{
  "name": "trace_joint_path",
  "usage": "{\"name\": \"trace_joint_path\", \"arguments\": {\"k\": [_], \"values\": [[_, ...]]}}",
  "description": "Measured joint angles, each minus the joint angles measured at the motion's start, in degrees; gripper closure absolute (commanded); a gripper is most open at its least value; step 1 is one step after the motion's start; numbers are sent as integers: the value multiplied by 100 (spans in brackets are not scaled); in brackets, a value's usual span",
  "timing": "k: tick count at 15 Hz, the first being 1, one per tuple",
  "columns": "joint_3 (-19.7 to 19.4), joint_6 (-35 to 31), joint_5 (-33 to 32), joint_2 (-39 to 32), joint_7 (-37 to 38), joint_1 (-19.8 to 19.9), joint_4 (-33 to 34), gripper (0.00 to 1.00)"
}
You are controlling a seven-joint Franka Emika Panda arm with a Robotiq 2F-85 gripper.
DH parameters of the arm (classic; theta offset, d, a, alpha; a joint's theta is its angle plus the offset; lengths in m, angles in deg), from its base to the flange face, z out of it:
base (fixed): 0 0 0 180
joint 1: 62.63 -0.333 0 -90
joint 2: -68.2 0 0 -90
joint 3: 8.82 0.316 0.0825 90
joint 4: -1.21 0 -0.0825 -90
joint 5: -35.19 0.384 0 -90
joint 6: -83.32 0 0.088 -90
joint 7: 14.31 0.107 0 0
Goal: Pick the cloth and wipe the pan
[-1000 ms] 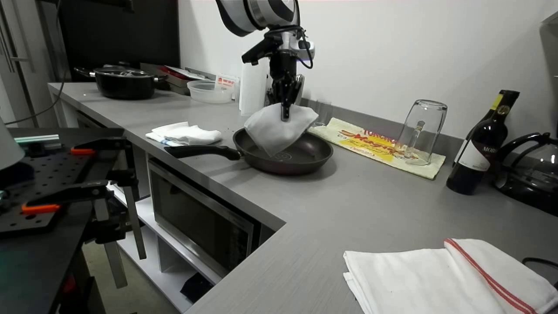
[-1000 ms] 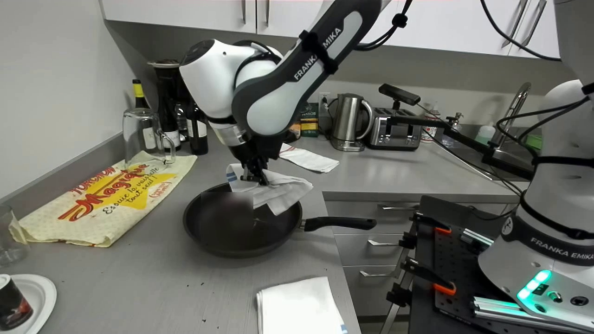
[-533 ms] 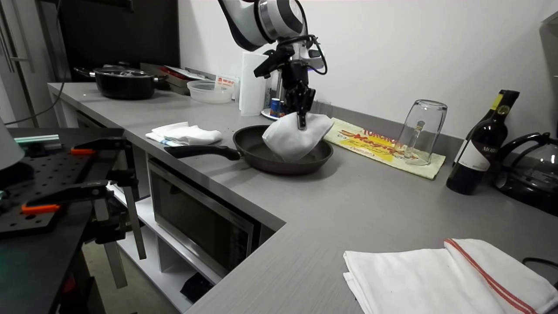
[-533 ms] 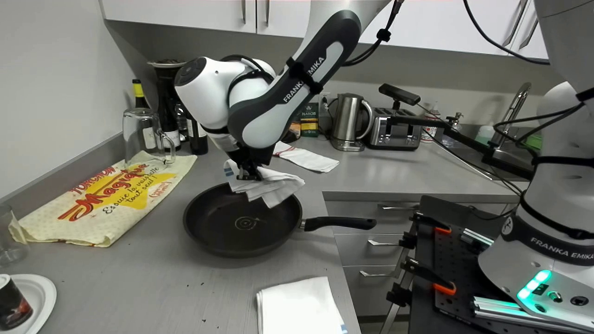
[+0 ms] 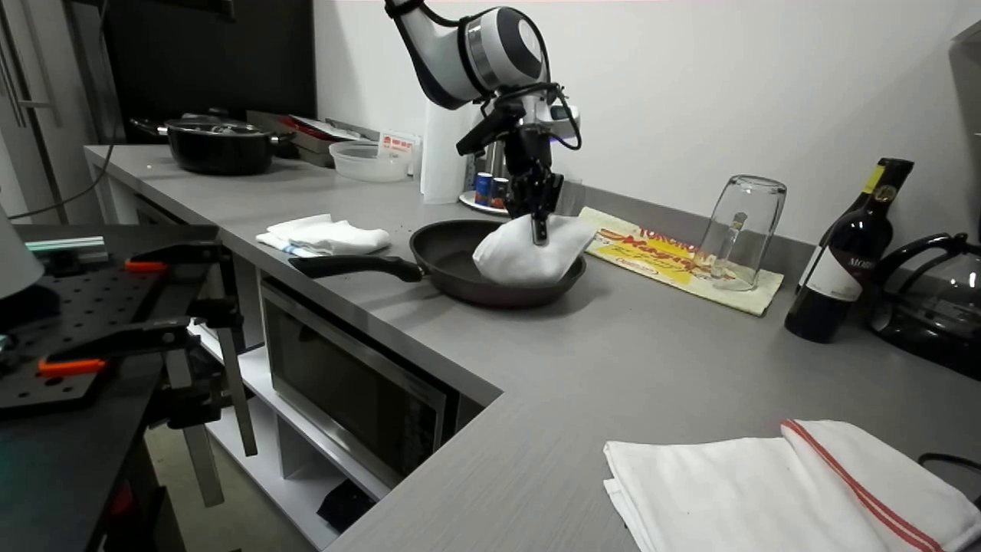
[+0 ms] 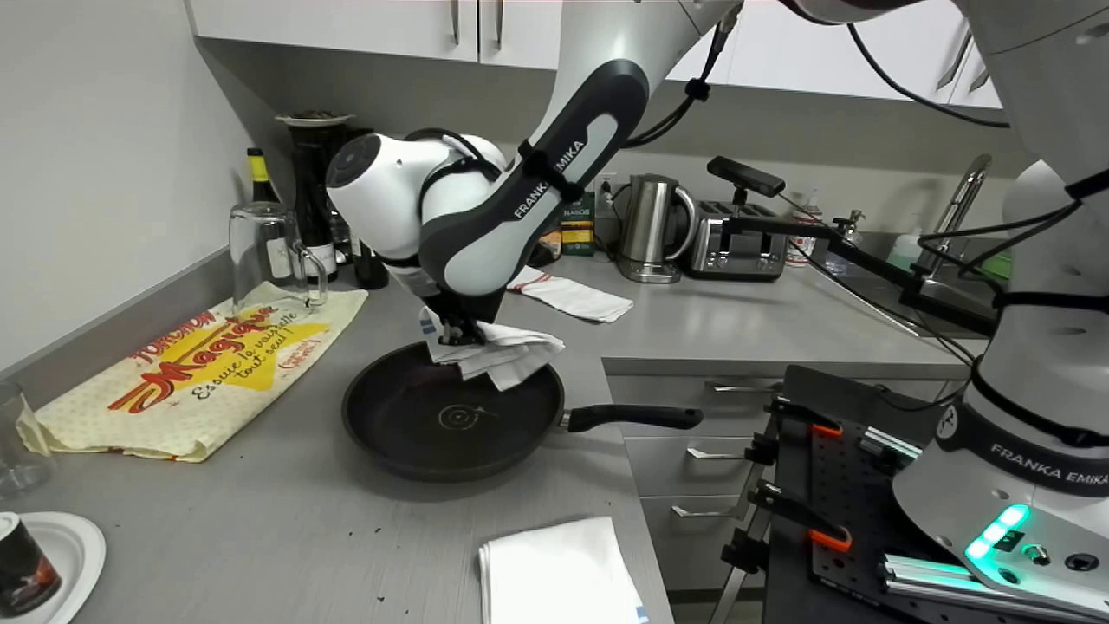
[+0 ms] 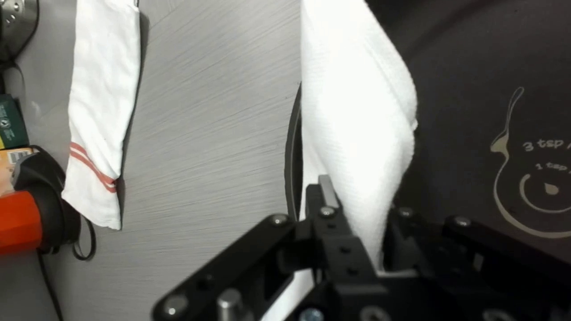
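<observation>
The white cloth with a blue stripe hangs bunched from my gripper. The gripper is shut on it; the cloth fills the space between the fingers in the wrist view. The dark frying pan stands on the counter with its black handle out toward the counter edge. In an exterior view the gripper is over the pan's far rim, and the cloth drapes over that side. The cloth's lower part is inside the pan and seems to touch it. The pan's middle is uncovered.
A folded white cloth lies near the handle side. A red-striped cloth lies farther along the counter. A yellow printed towel with an upturned glass mug lies by the wall. A wine bottle stands behind it.
In an exterior view the gripper and cloth have moved right and down, from above the pan's middle toward its side near the yellow towel. The cloth now sits lower and more bunched. The pan stays put.
</observation>
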State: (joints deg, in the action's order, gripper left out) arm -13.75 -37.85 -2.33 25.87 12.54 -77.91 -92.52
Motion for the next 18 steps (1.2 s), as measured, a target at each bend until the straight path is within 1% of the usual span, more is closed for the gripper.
{"name": "trace_joint_path", "arguments": {"k": [8, 14, 18], "values": [[-199, -297, 2, -554, 48, 124, 280, 95], [-241, -334, 34, -719, 48, 134, 431, 95], [-201, -334, 418, -811, 42, 138, 498, 95]]}}
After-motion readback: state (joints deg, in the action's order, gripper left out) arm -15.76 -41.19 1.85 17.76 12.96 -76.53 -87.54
